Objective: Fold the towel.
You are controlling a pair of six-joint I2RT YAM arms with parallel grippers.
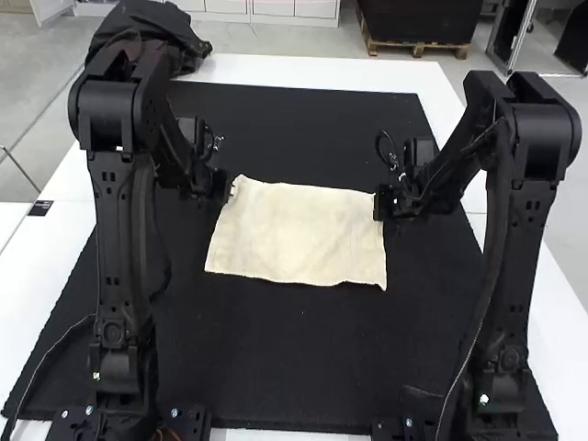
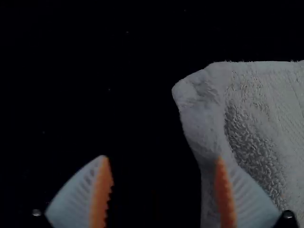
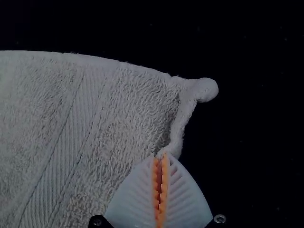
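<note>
One towel (image 1: 299, 237): spread unfolded on the dark mat (image 1: 303, 358), long axis side to side.
Right gripper (image 3: 160, 154): fingers together, seemingly clamped on the side hem (image 3: 178, 128) (just short of the far corner (image 3: 207, 90)).
Left gripper (image 2: 161, 160): fingers apart, by the opposite hem (image 2: 194, 126).
Next pinch: probably wants shifting rightward, toward the towel.

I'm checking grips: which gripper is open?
The left gripper: its fingers stand wide apart, while the right gripper is closed on the edge of the towel.
</note>
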